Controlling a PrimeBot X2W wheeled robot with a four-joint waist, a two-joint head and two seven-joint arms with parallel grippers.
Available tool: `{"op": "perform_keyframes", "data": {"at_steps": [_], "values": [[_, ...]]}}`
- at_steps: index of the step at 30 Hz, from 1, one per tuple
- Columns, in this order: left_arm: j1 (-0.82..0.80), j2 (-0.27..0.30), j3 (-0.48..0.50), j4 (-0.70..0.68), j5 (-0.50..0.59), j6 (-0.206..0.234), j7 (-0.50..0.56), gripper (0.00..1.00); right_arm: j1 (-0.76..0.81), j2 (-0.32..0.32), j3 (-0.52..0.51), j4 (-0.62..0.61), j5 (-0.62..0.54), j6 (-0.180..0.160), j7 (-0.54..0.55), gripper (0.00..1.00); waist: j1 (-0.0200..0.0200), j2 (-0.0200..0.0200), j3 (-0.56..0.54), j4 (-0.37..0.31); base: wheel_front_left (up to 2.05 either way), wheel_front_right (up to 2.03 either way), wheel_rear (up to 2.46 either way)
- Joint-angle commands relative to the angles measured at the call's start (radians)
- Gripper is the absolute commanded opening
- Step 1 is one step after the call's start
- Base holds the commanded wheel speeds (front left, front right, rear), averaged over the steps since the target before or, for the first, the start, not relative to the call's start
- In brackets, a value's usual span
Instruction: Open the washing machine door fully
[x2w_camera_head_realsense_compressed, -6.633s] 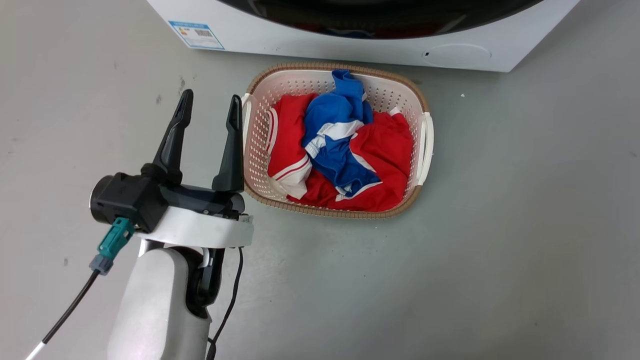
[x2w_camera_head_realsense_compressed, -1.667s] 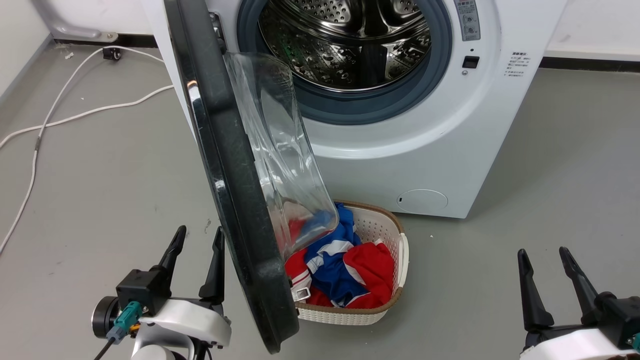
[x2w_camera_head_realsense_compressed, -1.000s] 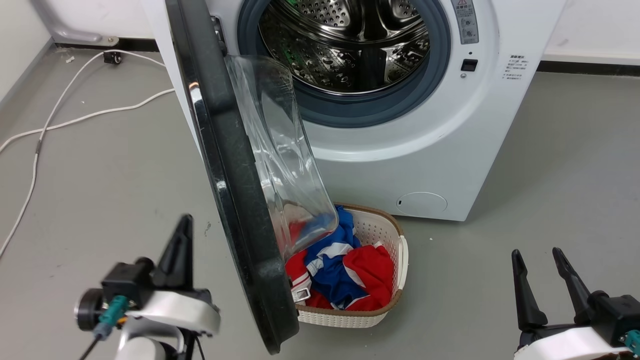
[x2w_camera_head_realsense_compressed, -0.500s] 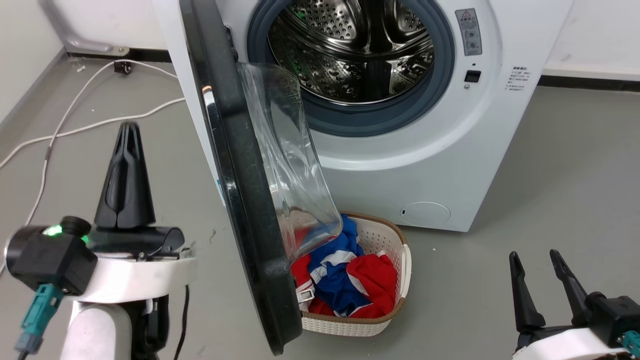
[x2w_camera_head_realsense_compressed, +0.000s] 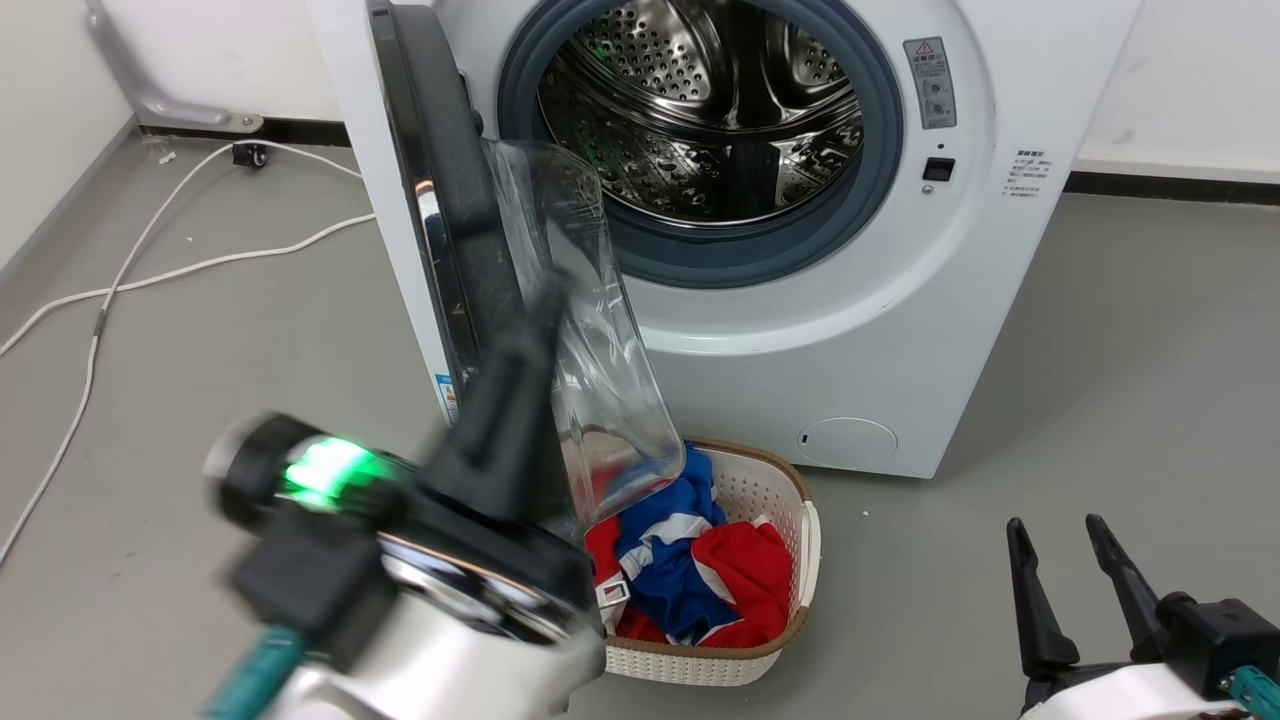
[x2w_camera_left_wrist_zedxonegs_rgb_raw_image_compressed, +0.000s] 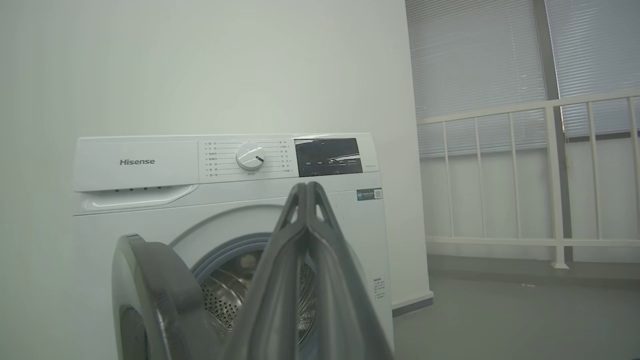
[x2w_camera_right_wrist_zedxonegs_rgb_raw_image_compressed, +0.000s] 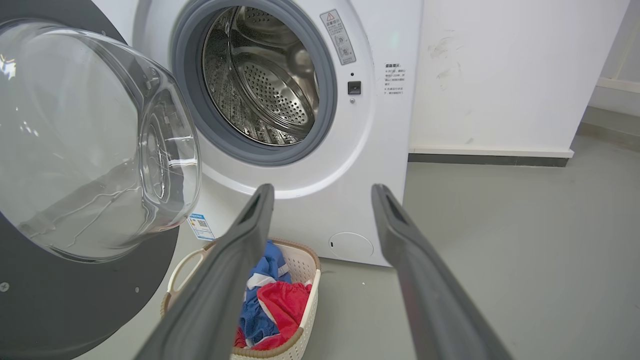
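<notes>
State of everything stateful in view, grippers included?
Glossy black round washing machine door with clear glass bowl: open, swung outward.
Perforated steel drum: looks empty.
White woven-look laundry basket: holds red and blue clothes.
Round white flap: closed.
Left gripper: shut, empty.
Right gripper: open, empty.

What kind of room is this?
Probably a laundry room: a washing machine with its door open, and a basket of clothes on the grey floor.
</notes>
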Motion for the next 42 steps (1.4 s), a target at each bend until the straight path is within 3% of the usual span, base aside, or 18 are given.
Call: {"op": "perform_keyframes", "data": {"at_steps": [1, 9, 13, 22, 30, 39, 42], "values": [[0.016, 0.001, -0.015, 0.003, -0.006, -0.006, 0.010, 0.00, 0.003, 0.002, 0.003, 0.002, 0.001, 0.000, -0.002, 1.00, 0.0000, -0.0001, 0.000, -0.001, 0.00, 0.00, 0.00], [0.111, 0.041, -0.243, 0.101, -0.072, -0.041, 0.131, 0.00, -0.010, 0.001, -0.002, 0.011, -0.010, 0.000, 0.004, 1.00, 0.0000, -0.0001, 0.007, -0.014, 0.00, 0.00, 0.00], [0.160, 0.058, -0.286, 0.186, -0.087, -0.040, 0.156, 0.00, -0.016, 0.001, -0.001, 0.013, -0.007, 0.000, 0.003, 1.00, 0.0000, -0.0001, 0.013, -0.023, 0.00, 0.00, 0.00], [0.229, 0.080, -0.241, 0.314, -0.075, 0.035, 0.135, 0.00, -0.022, 0.001, -0.012, 0.014, 0.003, 0.000, 0.001, 1.00, 0.0000, -0.0001, 0.039, -0.019, 0.00, 0.00, 0.00], [0.228, 0.089, -0.212, 0.339, -0.080, 0.060, 0.110, 0.00, -0.035, 0.001, -0.015, 0.018, 0.004, 0.000, 0.004, 1.00, 0.0000, -0.0001, 0.065, 0.013, 0.00, 0.00, 0.00], [0.223, 0.078, -0.207, 0.325, -0.088, 0.078, 0.097, 0.00, -0.050, 0.001, -0.029, 0.013, -0.003, 0.000, 0.009, 1.00, 0.0000, -0.0001, 0.083, 0.088, 0.00, 0.00, 0.00], [0.218, 0.070, -0.212, 0.316, -0.092, 0.080, 0.092, 0.00, -0.048, 0.001, -0.038, 0.011, -0.002, 0.000, 0.016, 1.00, 0.0000, -0.0001, 0.086, 0.143, 0.00, 0.00, 0.00]]}}
